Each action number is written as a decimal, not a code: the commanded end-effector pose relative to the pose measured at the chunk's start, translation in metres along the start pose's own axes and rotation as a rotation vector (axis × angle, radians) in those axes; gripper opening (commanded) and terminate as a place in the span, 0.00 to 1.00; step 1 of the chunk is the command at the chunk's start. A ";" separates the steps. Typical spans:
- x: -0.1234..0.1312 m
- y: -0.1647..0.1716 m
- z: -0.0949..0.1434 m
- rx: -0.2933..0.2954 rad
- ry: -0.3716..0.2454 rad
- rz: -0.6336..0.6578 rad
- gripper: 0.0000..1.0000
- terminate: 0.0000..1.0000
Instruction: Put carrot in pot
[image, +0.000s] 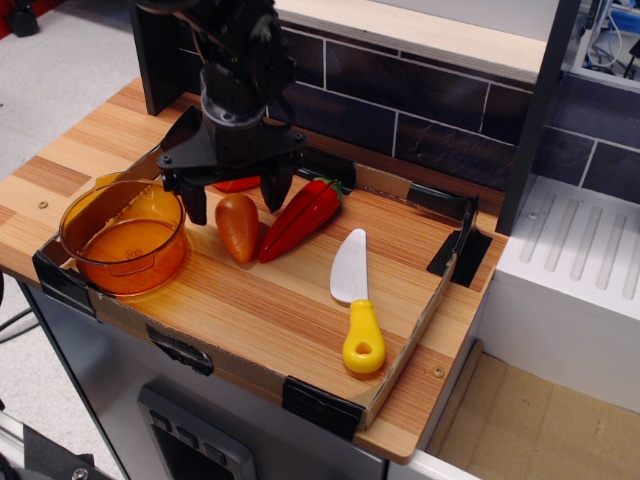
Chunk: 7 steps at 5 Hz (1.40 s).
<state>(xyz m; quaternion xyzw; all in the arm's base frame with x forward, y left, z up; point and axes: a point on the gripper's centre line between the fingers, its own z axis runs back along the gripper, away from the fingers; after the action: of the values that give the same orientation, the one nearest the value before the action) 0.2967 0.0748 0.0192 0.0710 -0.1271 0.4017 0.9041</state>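
Carrot (238, 226) under open tool (235, 201), between fingers.

Single black robot arm (225, 45): enters from the top edge of the view, left of centre, and descends nearly vertically, with loose cabling visible along its upper section.

Wrist: a pale grey ring collar (232, 108) sits between the arm's lower segment and the gripper body.

Black two-fingered gripper (236, 200): mounted on a broad, flat black crossbar that spreads to either side below the collar. Pointed downward. Jaws spread wide apart, with clear space between them.

Fingers: two dark, tapering prongs hanging from the crossbar ends; one finger (196, 203) at the camera's left, the other at the camera's right. Nothing is clamped between them.
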 end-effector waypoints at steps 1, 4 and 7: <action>-0.001 -0.007 0.001 0.012 -0.045 0.051 1.00 0.00; 0.002 -0.007 0.000 0.022 -0.047 0.085 0.00 0.00; 0.013 -0.008 0.050 -0.054 -0.077 0.156 0.00 0.00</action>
<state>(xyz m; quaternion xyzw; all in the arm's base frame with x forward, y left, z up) 0.2917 0.0651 0.0580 0.0581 -0.1516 0.4674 0.8690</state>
